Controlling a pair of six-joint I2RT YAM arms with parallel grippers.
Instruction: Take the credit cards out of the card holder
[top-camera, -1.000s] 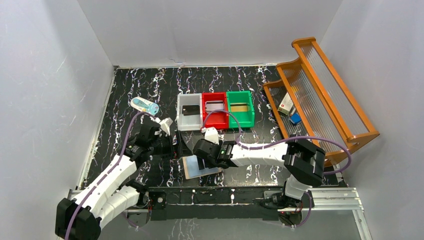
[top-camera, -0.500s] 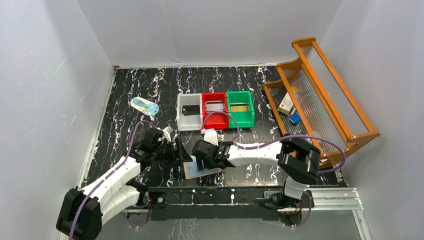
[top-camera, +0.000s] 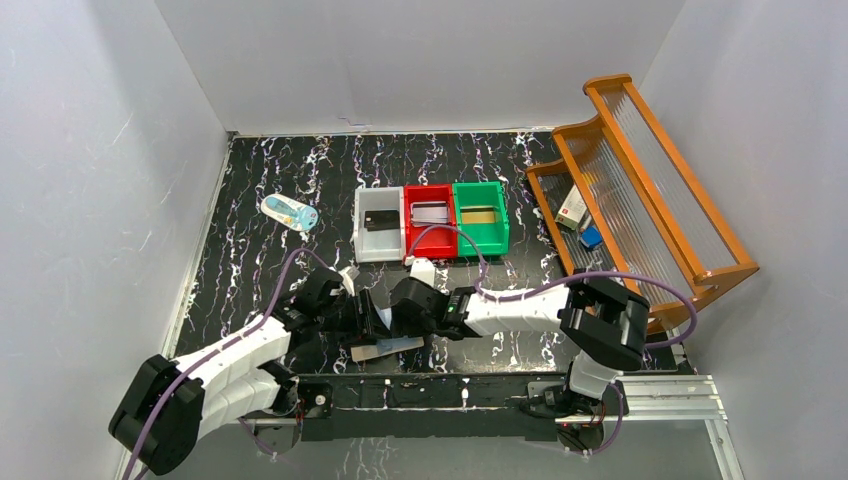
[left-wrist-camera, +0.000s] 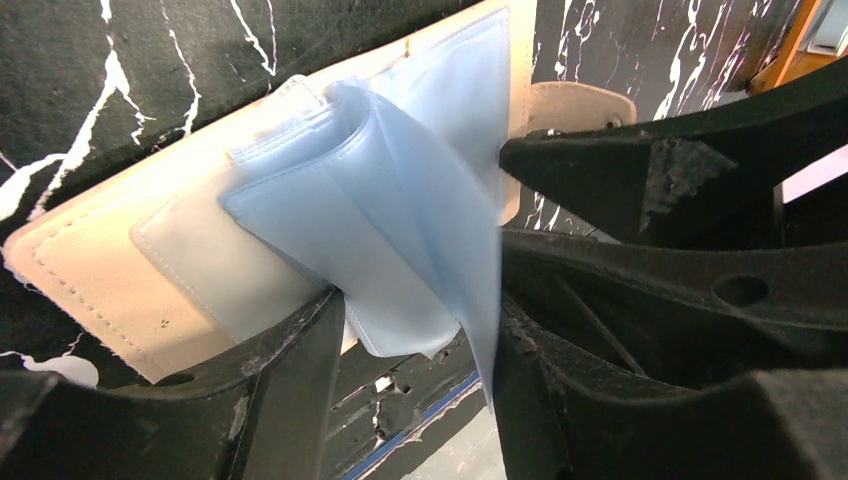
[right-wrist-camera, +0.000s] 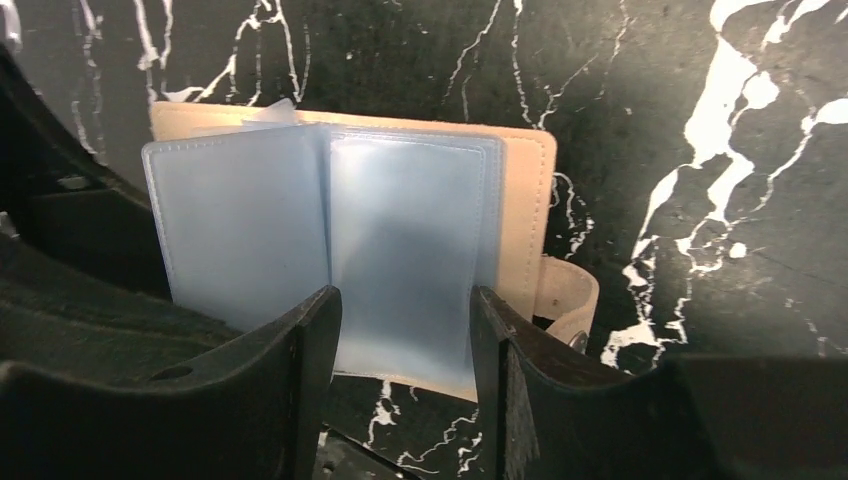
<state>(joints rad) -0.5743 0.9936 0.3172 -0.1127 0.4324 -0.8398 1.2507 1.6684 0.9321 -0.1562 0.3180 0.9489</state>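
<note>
The card holder (top-camera: 385, 347), a beige wallet with pale blue sleeves, lies open near the table's front edge between both grippers. My left gripper (top-camera: 366, 316) is open. In the left wrist view its fingers (left-wrist-camera: 420, 300) straddle the bunched, raised sleeves (left-wrist-camera: 380, 220), which touch both fingers. My right gripper (top-camera: 406, 312) is open, and its fingers (right-wrist-camera: 400, 300) stand over the wallet's right sleeve (right-wrist-camera: 405, 240). No card shows in the sleeves. A black card (top-camera: 381, 222), a silvery card (top-camera: 430, 211) and a gold card (top-camera: 480, 214) lie in the bins.
White (top-camera: 362, 240), red (top-camera: 413, 240) and green (top-camera: 502, 232) bins stand side by side mid-table. A wooden rack (top-camera: 640, 190) with small boxes is at the right. A pale blue bottle-like item (top-camera: 289, 212) lies at the left. The metal rail (top-camera: 480, 392) runs just in front of the wallet.
My left arm has swung right and toward the front edge until its gripper reaches the wallet. The wallet has shifted a little left and nearer the front edge, and its sleeves now stand up.
</note>
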